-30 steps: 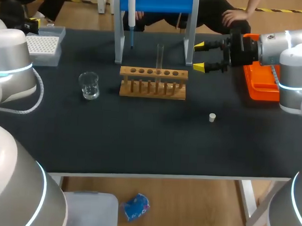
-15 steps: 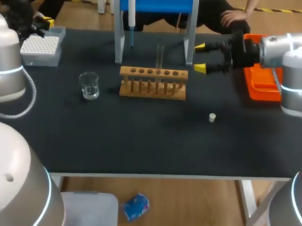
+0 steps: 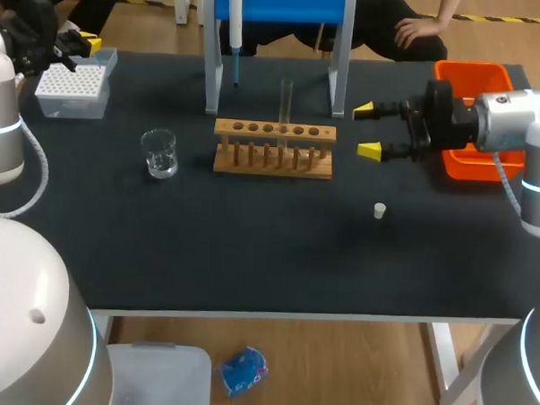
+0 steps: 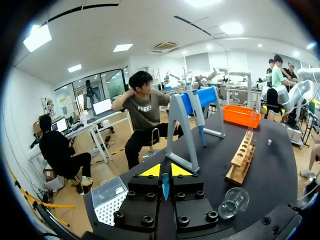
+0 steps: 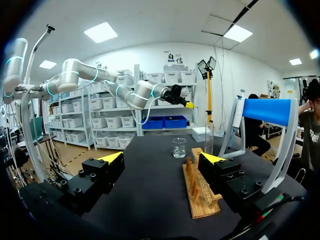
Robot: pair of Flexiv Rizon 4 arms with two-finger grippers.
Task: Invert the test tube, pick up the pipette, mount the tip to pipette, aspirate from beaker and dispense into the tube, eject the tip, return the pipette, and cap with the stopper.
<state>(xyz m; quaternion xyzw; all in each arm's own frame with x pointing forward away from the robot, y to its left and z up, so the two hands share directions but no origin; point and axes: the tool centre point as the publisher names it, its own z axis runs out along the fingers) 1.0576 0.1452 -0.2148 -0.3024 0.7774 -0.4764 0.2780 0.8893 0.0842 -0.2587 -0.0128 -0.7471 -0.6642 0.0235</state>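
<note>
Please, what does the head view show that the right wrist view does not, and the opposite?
Only the head view: the white stopper lying loose on the table, and the orange tray. Only the right wrist view: nothing new on the table, just an end-on look along the wooden rack. Both: that rack, upright test tube, beaker, pipette on its blue stand, open right end effector.

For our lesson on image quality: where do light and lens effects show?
Head view: the clear test tube is faint, the beaker glints. Left wrist view: the table has a curved edge. Right wrist view: the blue stand leans.
</note>
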